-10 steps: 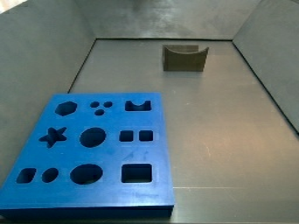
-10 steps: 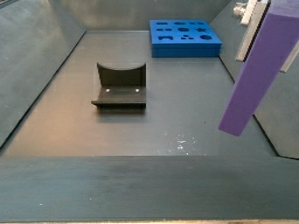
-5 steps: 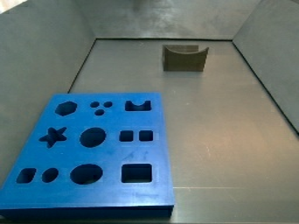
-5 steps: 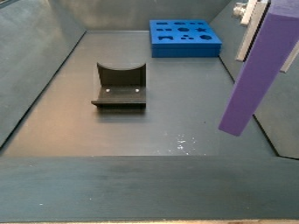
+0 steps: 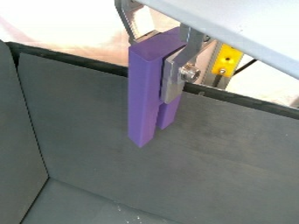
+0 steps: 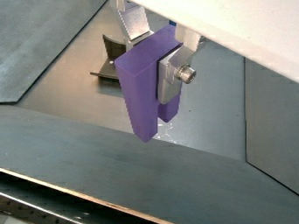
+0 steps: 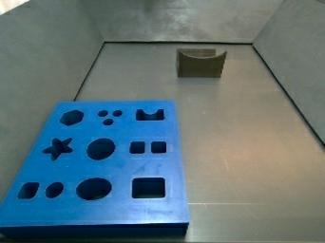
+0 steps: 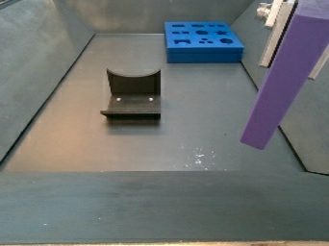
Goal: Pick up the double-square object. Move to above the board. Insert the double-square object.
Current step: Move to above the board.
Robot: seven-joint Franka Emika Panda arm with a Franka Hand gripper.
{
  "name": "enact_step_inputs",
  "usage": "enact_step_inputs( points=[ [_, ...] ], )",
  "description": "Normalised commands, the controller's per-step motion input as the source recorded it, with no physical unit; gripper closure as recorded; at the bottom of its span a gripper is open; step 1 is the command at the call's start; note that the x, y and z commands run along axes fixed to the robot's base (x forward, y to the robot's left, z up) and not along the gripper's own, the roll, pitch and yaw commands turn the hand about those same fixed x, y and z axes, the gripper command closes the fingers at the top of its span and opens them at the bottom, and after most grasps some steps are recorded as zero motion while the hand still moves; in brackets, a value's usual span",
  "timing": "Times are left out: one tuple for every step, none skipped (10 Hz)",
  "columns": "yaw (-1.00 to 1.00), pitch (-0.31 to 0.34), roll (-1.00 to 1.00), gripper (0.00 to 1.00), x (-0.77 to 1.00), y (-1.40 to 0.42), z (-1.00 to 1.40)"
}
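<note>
The double-square object (image 5: 149, 92) is a long purple peg of two joined square prongs, held upright above the grey floor. My gripper (image 5: 156, 54) is shut on its upper end, silver fingers (image 6: 176, 70) clamped on opposite faces in both wrist views. In a side view the double-square object (image 8: 286, 82) hangs at the right edge, well off the floor. The bright-blue board (image 7: 102, 166) with its shaped cutouts lies flat on the floor, and in a side view the board (image 8: 203, 41) sits far back, away from the peg.
The dark fixture (image 8: 131, 94) with its curved bracket stands on the floor between the peg and the board; it also shows as the fixture (image 7: 200, 63) near the back wall. Grey tray walls (image 7: 76, 76) rise on all sides.
</note>
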Motion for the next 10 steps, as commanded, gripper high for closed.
enact_step_inputs(
  points=[
    [0.03, 0.1, 0.03, 1.0, 0.02, 0.82, 0.01],
    [0.03, 0.1, 0.03, 1.0, 0.02, 0.82, 0.01],
    [0.03, 0.1, 0.03, 1.0, 0.02, 0.82, 0.01],
    [0.03, 0.1, 0.03, 1.0, 0.02, 0.82, 0.01],
    [0.03, 0.1, 0.03, 1.0, 0.02, 0.82, 0.01],
    [0.03, 0.1, 0.03, 1.0, 0.02, 0.82, 0.01],
    [0.03, 0.1, 0.03, 1.0, 0.02, 0.82, 0.01],
    [0.03, 0.1, 0.03, 1.0, 0.02, 0.82, 0.01],
    [0.03, 0.1, 0.03, 1.0, 0.02, 0.82, 0.01],
    [0.03, 0.1, 0.03, 1.0, 0.02, 0.82, 0.01]
  ],
)
